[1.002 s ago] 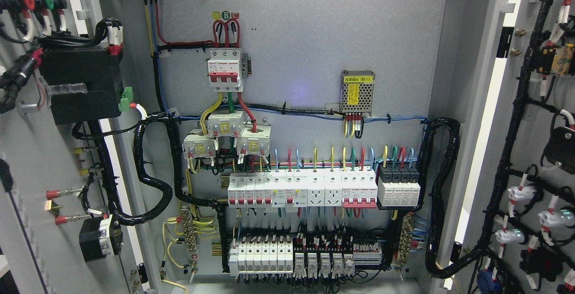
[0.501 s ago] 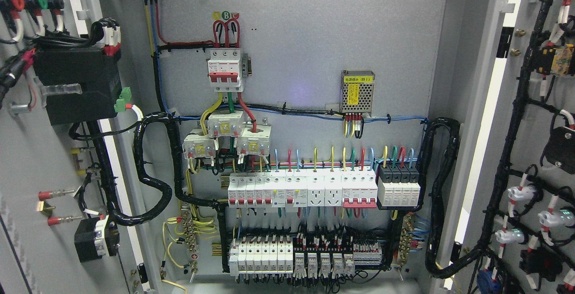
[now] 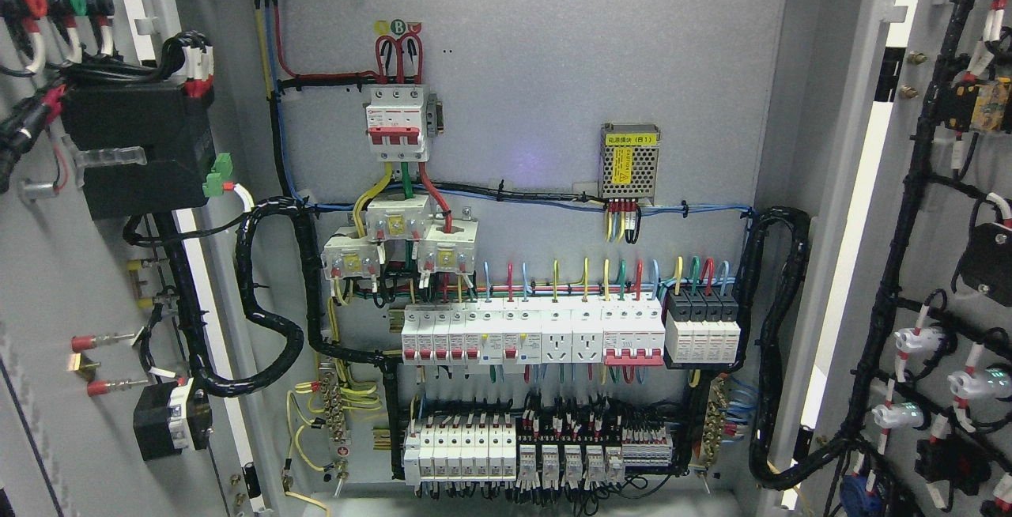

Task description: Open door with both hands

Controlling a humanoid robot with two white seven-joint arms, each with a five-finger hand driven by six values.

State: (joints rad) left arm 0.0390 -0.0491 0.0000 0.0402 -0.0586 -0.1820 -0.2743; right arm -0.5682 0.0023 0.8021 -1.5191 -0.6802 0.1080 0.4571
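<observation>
Both grey cabinet doors stand swung wide. The left door (image 3: pixel 55 280) fills the picture's left edge, its inner face carrying a black box (image 3: pixel 138 149) and bundled wires. The right door (image 3: pixel 941 209) fills the right edge, its inner face lined with black cable looms and white lamp holders (image 3: pixel 917 341). Between them the cabinet's back panel (image 3: pixel 553 50) lies fully exposed. Neither of my hands nor any arm shows in the head view.
On the back panel sit a red-and-white main breaker (image 3: pixel 398 123), a small meshed power supply (image 3: pixel 629 161), a row of white breakers (image 3: pixel 530 333) and lower terminal blocks (image 3: pixel 538 450). Thick black conduit (image 3: pixel 273 303) loops from the left door into the cabinet.
The left door shifted slightly leftward between the earliest frame and half a second ago, then came back a touch. The right door and the panel have not moved.
</observation>
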